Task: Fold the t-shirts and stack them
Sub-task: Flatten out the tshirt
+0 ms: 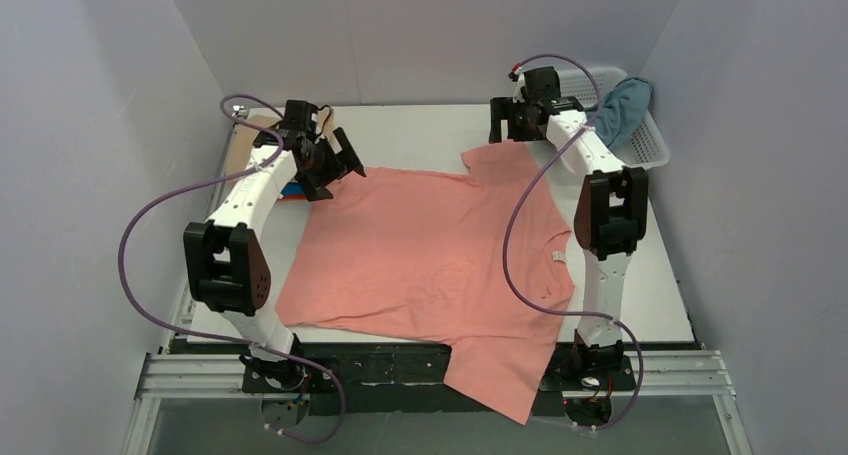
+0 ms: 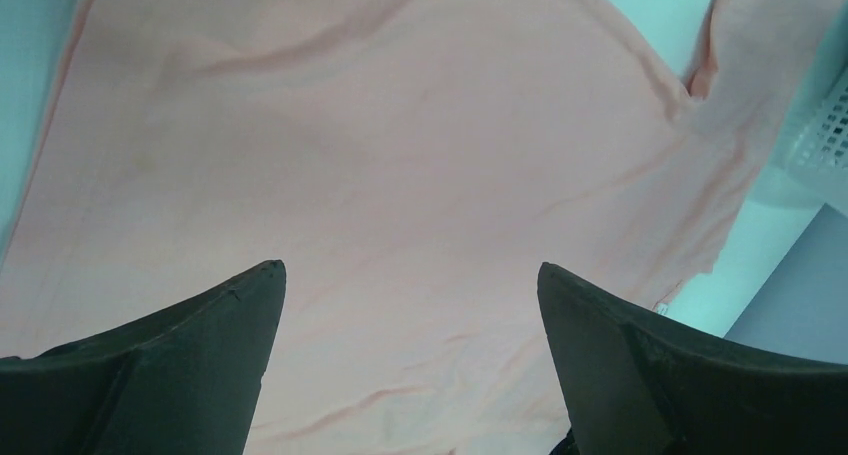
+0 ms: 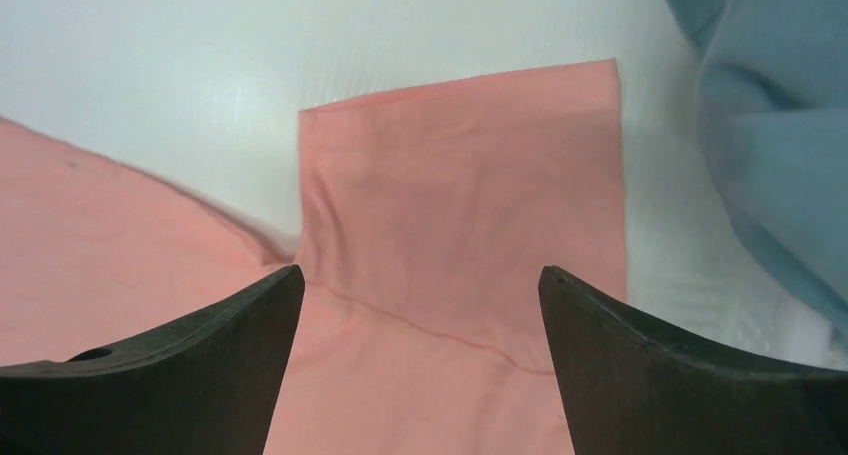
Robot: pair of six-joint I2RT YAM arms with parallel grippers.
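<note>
You have the salmon pink t-shirt (image 1: 420, 245) spread flat on the table (image 1: 660, 295), its near sleeve hanging over the front edge, with no fold made yet. Both pincers gape wide and hold nothing: left gripper (image 2: 410, 266) over the body, right gripper (image 3: 417, 271) over the far sleeve. The grey-blue t-shirt (image 1: 622, 110) lies in the basket (image 1: 655, 145), untouched. I'd say most of the work is left.

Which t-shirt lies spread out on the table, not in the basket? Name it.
The salmon pink t-shirt, spread flat on the table; the grey-blue t-shirt hangs bunched over the rim of the white basket.
</note>
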